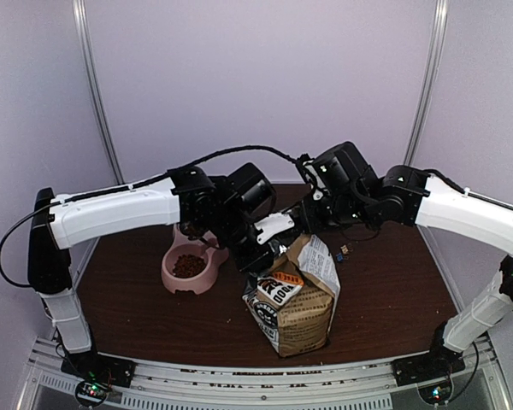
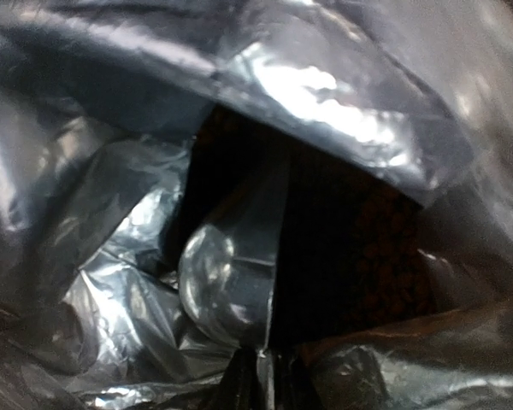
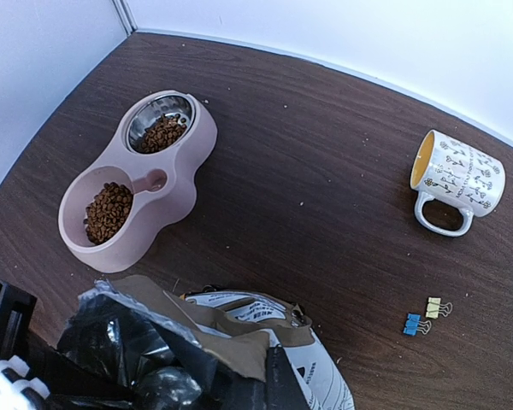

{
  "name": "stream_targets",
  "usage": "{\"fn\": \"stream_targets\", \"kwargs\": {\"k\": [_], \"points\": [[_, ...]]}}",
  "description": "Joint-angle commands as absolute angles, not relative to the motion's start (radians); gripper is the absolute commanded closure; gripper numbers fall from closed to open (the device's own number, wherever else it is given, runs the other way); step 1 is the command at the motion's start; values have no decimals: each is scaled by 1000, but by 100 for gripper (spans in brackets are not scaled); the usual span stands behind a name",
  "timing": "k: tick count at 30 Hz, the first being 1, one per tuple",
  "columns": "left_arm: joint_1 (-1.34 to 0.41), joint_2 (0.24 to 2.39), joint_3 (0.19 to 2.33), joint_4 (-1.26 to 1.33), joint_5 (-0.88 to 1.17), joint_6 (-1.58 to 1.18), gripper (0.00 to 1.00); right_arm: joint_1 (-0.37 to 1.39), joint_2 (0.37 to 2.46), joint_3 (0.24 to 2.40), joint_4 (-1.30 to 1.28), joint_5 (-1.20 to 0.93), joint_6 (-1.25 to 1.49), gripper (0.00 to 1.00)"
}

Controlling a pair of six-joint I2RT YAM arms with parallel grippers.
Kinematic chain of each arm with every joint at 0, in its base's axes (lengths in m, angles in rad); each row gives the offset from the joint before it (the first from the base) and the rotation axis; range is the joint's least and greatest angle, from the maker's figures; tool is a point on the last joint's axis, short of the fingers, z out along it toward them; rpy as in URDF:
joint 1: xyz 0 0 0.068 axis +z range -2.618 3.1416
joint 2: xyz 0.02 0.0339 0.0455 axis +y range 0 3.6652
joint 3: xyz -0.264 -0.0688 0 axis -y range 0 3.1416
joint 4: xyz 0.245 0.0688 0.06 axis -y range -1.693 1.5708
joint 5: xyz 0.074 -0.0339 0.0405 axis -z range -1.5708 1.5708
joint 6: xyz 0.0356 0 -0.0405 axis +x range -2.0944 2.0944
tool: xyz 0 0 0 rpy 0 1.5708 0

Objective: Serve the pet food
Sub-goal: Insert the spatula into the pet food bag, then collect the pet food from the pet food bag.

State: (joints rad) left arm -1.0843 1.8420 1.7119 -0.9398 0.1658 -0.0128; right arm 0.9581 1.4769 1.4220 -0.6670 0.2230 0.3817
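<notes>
Two pink bowl wells are holding kibble. We are finding left gripper and right gripper at the dog-food bag, grips indeterminable.

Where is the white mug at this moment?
Right wrist view: the mug lies on its side at the picture's right on the table, just above two binder clips, well apart from the pink double bowl at the left.
</notes>
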Motion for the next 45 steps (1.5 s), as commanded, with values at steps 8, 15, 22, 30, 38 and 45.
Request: {"fn": "stream_targets", "kwargs": {"k": [8,15,22,30,38,45], "points": [[-1093,1809,1714,-1083,741,1,100,950,1467,1422,-626,267,382,100],[-1041,1771,1690,-1069,836,-53,100,949,1459,1416,-627,269,383,100],[-960,1695,1607,-970,897,-200,100,950,1456,1416,-632,277,383,100],[-845,1569,1399,-723,933,-532,100,950,1465,1423,-635,276,382,100],[-751,1421,1174,-383,952,-867,100,950,1466,1423,-634,277,381,100],[-718,1356,1086,-189,956,-1035,100,950,1464,1430,-633,280,377,100]]}}
